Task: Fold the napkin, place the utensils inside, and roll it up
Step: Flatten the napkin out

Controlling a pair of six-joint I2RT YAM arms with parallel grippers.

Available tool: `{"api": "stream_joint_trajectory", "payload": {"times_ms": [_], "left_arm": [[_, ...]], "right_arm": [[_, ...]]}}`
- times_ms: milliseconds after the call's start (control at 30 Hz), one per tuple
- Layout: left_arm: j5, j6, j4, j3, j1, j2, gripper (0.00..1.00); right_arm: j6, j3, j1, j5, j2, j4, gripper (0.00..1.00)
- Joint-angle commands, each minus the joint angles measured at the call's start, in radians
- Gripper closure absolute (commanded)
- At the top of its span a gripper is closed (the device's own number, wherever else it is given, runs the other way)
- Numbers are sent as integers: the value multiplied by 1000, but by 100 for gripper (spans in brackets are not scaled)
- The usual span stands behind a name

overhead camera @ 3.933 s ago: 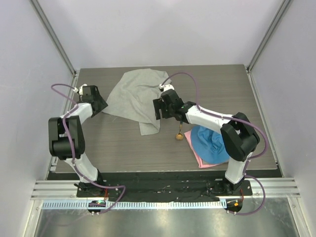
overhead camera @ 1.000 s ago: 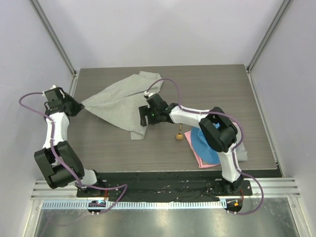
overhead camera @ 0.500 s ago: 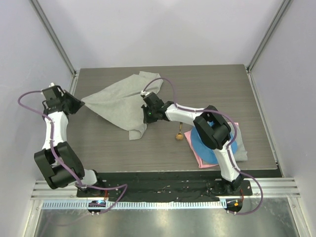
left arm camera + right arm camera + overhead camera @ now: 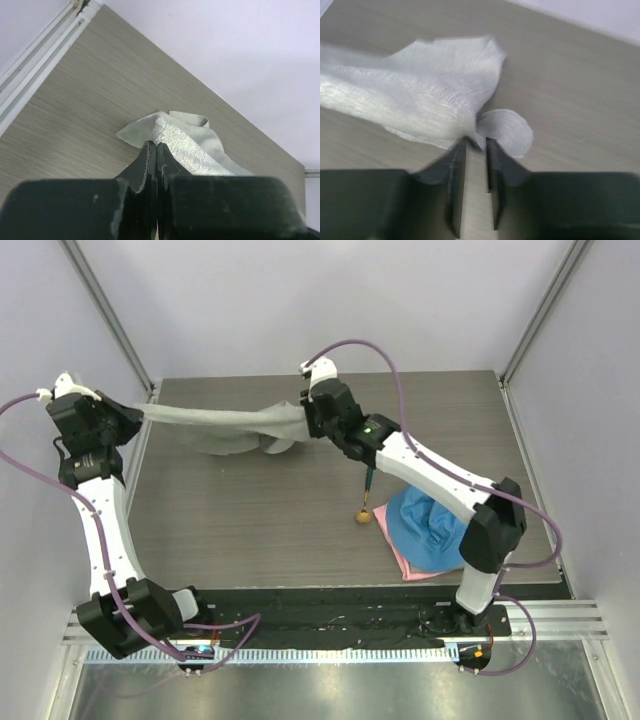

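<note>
My left tool (image 4: 156,147) was clamped fully shut on one corner of the napkin (image 4: 225,422). My right tool (image 4: 476,142), nearly closed, seemed to pinch the opposite end. The cloth hung stretched between them, its long axis running left to right over the far surface (image 4: 250,530). The spoon (image 4: 366,498) lay nearer my right arm.

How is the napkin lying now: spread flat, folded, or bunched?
Bunched: the napkin hangs as a narrow band between the left claw and right claw.
</note>
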Motion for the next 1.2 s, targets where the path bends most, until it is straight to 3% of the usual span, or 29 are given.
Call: {"api": "stream_joint_trajectory", "payload": {"times_ms": [0,100,267,633,1167], "left_arm": [[30,60,-73,-51,19,51,100],[61,91,-92,-106,19,74,100],[42,117,-72,-182,17,84,100],[59,128,-80,-186,19,123,100],[76,124,-78,-182,17,141,100]], "right_arm": [[-31,-18,-5,119,-24,-60,53],[17,-118,-4,35,-47,-69,39],[94,-289,-8,-17,-51,-65,29],[111,-290,-25,-178,119,-46,31],[151,-284,-10,-272,170,-61,39]]}}
